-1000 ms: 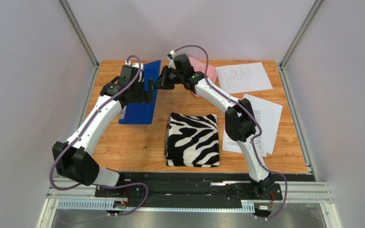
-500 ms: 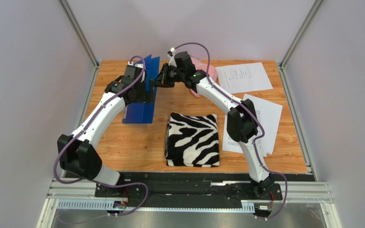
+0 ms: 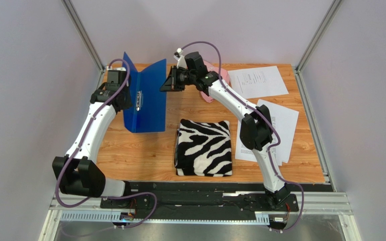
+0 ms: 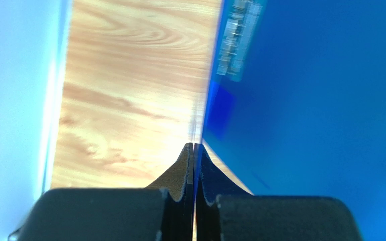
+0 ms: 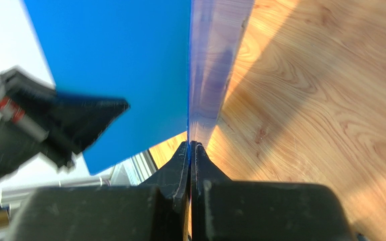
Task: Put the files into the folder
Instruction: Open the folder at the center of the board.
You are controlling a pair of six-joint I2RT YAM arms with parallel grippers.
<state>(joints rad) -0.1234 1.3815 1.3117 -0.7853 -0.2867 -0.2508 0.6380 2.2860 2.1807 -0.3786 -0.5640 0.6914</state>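
Observation:
The blue folder stands open on the table like a V, its metal clip showing inside. My left gripper is shut on the edge of the left cover, and my right gripper is shut on the edge of the right cover. In the left wrist view the fingertips pinch a thin blue edge, with the folder filling the right side. In the right wrist view the gripper clamps the cover edge of the folder. The files lie on the table at the back right, with more sheets at the right.
A zebra-striped folded cloth lies in the middle of the table near the front. A pink object sits behind the right arm. Grey walls and metal frame posts close in the table on three sides.
My left gripper has shut on the folder's left cover and swung it out to the left. The folder has gone from nearly closed to standing open. The right gripper has kept its hold.

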